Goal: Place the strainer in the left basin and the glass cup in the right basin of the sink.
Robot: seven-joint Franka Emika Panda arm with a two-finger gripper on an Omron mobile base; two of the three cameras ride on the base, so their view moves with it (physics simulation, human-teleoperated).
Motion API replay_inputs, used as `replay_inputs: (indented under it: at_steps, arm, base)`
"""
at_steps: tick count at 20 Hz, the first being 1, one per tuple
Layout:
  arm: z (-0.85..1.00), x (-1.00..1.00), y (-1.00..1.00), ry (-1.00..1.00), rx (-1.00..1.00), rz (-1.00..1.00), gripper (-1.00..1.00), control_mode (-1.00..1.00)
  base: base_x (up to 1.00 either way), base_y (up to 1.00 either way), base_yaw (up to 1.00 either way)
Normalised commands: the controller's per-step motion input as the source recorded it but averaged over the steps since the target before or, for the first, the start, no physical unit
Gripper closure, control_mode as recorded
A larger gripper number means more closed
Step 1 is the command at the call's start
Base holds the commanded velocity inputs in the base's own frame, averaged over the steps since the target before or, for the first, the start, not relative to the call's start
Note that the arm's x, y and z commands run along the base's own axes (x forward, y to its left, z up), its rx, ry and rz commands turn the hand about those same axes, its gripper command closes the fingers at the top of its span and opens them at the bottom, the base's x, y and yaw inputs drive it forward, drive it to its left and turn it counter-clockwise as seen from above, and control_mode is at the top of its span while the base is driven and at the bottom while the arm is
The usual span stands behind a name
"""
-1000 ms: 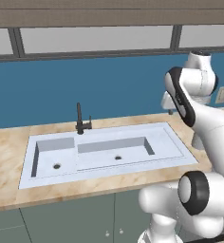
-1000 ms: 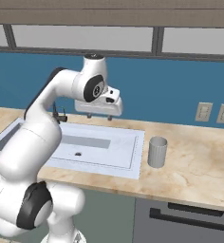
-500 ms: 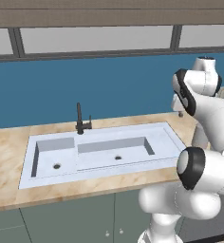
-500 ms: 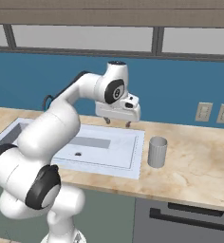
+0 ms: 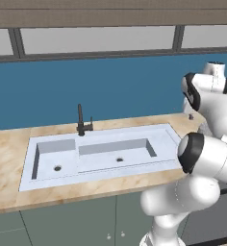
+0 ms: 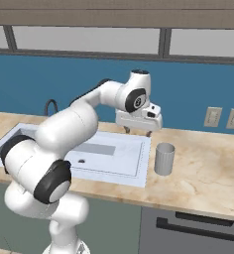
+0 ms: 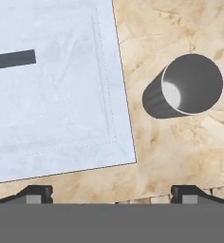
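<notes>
The glass cup [image 6: 164,158] is a grey tumbler standing upright on the counter just right of the sink [image 6: 134,166]; in the hand view the glass cup [image 7: 186,91] is seen from above, beside the sink's rim [image 7: 66,109]. My gripper [image 6: 138,131] hangs open and empty above the sink's right rim, left of the cup and higher than it. Its fingertips [image 7: 36,193] are spread wide. The left basin [image 5: 55,156] and the right basin [image 5: 116,153] hold nothing but their drains. The strainer is out of view.
A slim black faucet [image 5: 81,122] stands behind the basins. Marble counter [image 6: 203,173] runs on right of the cup. Two wall outlets [image 6: 213,117] sit on the blue backsplash. My own arm [image 5: 207,144] blocks the right end of the counter in the left base view.
The arm has swung to the right, carrying the gripper from over the right basin to the sink's right rim near the glass cup. The jaws stayed open.
</notes>
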Motion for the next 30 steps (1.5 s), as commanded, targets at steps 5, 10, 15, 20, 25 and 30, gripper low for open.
replay_inputs:
  at_steps: [5,10,15,20,25,30]
  arm:
    - [-0.26,0.22,-0.42,-0.01,0.0,0.0,-1.0,-1.0]
    - [-0.3,0.28,-0.31,-0.01,0.0,0.01,-1.0,-1.0]
    - [-0.36,0.21,-0.21,0.0,-0.01,0.03,-1.0,-1.0]
    - [-0.44,0.01,0.01,0.0,-0.05,0.01,-1.0,-1.0]
    - [-0.39,0.2,-0.03,0.0,-0.01,0.06,-1.0,-1.0]
    - [-0.23,0.18,-0.09,-0.01,0.0,0.06,-1.0,-1.0]
  base:
    - [0.0,0.0,0.0]
    - [0.0,0.0,0.0]
    - [0.0,0.0,0.0]
    - [0.0,0.0,0.0]
    - [0.0,0.0,0.0]
    - [0.0,0.0,0.0]
